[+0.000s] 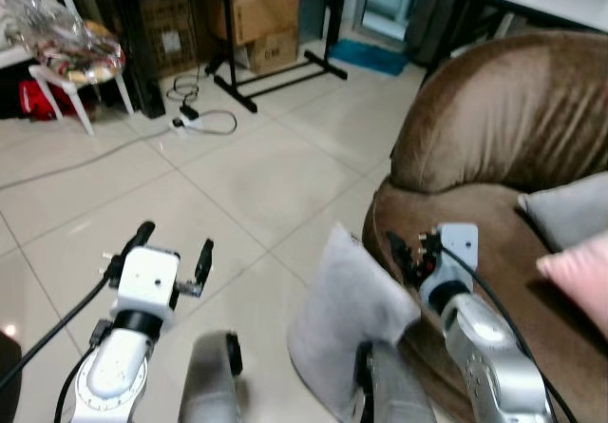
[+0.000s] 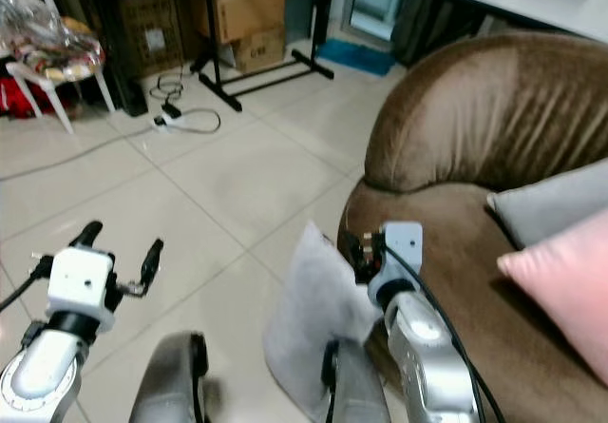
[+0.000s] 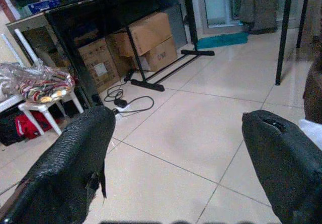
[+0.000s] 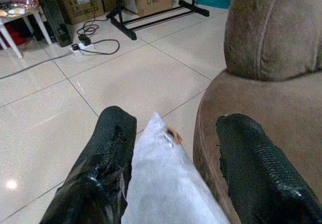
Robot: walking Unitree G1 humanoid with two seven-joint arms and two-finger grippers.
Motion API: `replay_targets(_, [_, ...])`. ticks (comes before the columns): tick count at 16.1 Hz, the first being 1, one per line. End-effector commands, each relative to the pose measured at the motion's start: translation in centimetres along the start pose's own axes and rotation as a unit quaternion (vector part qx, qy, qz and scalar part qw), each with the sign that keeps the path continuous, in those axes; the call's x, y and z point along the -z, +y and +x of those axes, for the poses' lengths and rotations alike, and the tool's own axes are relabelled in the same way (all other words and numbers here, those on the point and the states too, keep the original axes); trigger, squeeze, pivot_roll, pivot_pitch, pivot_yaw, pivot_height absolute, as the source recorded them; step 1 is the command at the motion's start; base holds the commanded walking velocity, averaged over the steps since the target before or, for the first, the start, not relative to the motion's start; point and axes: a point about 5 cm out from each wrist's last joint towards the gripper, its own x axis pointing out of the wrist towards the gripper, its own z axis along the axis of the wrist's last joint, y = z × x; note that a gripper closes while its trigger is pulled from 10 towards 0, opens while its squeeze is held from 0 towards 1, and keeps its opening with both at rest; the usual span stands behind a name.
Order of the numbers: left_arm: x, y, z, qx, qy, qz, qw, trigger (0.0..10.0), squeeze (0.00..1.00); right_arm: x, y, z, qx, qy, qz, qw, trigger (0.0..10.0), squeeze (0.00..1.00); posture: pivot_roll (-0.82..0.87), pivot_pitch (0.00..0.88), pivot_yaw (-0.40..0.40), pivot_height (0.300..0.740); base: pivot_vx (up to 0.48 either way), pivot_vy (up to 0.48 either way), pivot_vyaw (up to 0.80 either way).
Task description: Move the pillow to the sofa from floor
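A pale grey pillow stands on edge on the tiled floor, leaning against the front of the brown sofa. My right gripper is open just above the pillow's top corner. The pillow's upper edge lies below the two black fingers; neither finger is against the fabric, and one is over the sofa's seat edge. Over bare tiles to the left, my left gripper is open and holds nothing.
A grey cushion and a pink cushion lie on the sofa seat. Farther back are cardboard boxes, a black stand's feet, a power strip with cable, a white chair and a teal mat.
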Motion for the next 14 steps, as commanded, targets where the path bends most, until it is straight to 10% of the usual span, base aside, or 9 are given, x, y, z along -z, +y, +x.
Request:
replay_targets(1, [0.0, -0.4, 0.0, 0.014, -0.001, 0.0, 1.0, 10.0, 0.0, 0.3, -0.2, -0.1, 0.002, 0.006, 0.001, 1.0, 10.0, 0.0, -0.04, 0.0, -0.049, 0.516, 0.0, 0.0, 0.0])
replay_targets(7, [0.1, -0.4, 0.1, 0.024, 0.002, 0.003, 1.0, 10.0, 0.0, 0.8, 0.8, 0.5, -0.04, 0.023, -0.015, 0.999, 10.0, 0.0, -0.03, 0.0, -0.047, 0.461, 0.0, 0.0, 0.0])
replay_targets(8, [0.0, -0.4, 0.1, 0.026, 0.002, 0.004, 1.0, 10.0, 0.0, 0.9, 1.1, 0.6, -0.058, 0.025, -0.007, 0.998, 10.0, 0.67, -0.03, 0.0, -0.045, 0.461, 0.0, 0.0, 0.0])
replay_targets(9, [0.0, -0.4, 0.2, 0.038, 0.002, 0.005, 0.999, 10.0, 0.0, 0.7, 1.1, 0.9, -0.063, 0.016, 0.006, 0.998, 10.0, 1.0, -0.02, 0.0, -0.044, 0.461, 0.0, 0.0, 0.0])
replay_targets(14, [0.2, -0.3, 0.2, 0.099, 0.012, 0.022, 0.995, 10.0, 0.0, 0.2, 2.0, 3.1, -0.101, 0.006, -0.019, 0.995, 10.0, 1.0, 0.0, 0.013, -0.035, 0.461, 0.0, 0.0, 0.0])
